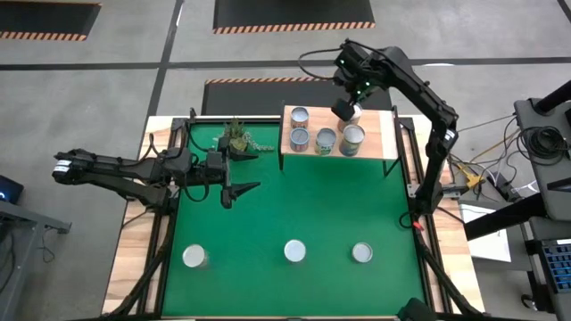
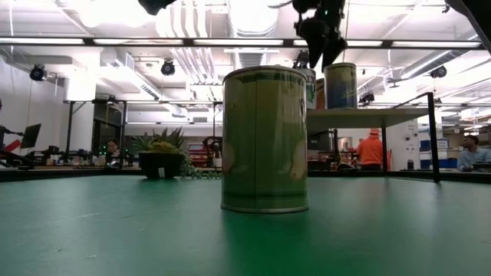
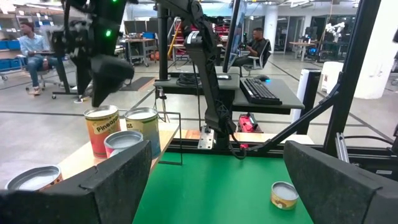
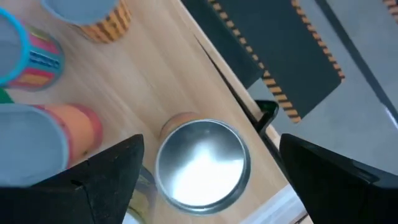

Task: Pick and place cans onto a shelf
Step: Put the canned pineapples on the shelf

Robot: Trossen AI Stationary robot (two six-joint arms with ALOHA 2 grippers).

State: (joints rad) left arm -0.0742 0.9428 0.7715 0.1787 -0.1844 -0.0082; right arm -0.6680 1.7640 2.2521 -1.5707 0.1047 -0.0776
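The shelf (image 1: 379,134), light wood on thin black legs, stands at the table's far side. Several cans stand upright on it (image 1: 300,116) (image 1: 326,141) (image 1: 353,138). My right gripper (image 1: 345,109) hangs open above the shelf's far part and slants down. Straight below it stands a can with a shiny silver top (image 4: 202,163), between the two fingers' lines but clear of them. Three more cans rest on the green table near its front edge (image 1: 194,257) (image 1: 295,252) (image 1: 361,253). My left gripper (image 1: 243,175) waits open and level over the table's left half.
A small potted plant (image 1: 236,136) sits on the table just left of the shelf. The shelf's black legs (image 1: 284,159) come down onto the green mat. Open mat lies between the shelf and the three front cans.
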